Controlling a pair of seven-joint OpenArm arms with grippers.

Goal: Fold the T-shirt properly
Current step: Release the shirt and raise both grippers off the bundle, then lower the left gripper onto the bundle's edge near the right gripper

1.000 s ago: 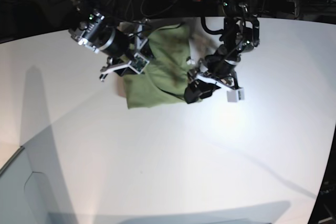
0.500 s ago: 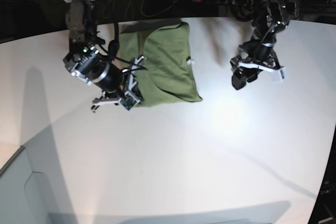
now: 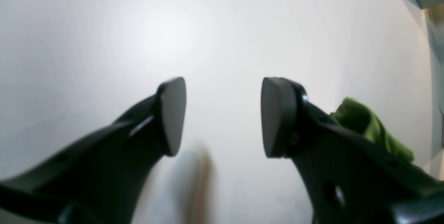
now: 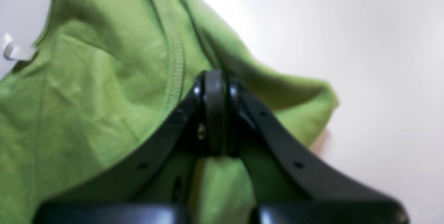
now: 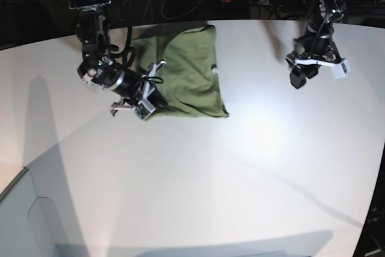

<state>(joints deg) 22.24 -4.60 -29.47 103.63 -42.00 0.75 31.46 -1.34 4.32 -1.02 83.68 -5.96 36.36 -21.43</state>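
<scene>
**Fingers pinched at shirt edge, other pair spread over bare table**

T-shirt (image 5: 186, 76) folded on the white table (image 5: 198, 185), far side, small white tag (image 4: 14, 51) at one edge. Right gripper (image 4: 215, 113) pressed fully together at a rumpled green edge; cloth between the pads not discernible. Left gripper (image 3: 222, 113) wide apart, holding nothing, well clear of the shirt.

The T-shirt (image 5: 186, 79) was plain olive green with a small white tag (image 4: 14, 51); the worktop (image 5: 198, 173) was white; both arms' fingers (image 3: 171, 113) were black
</scene>
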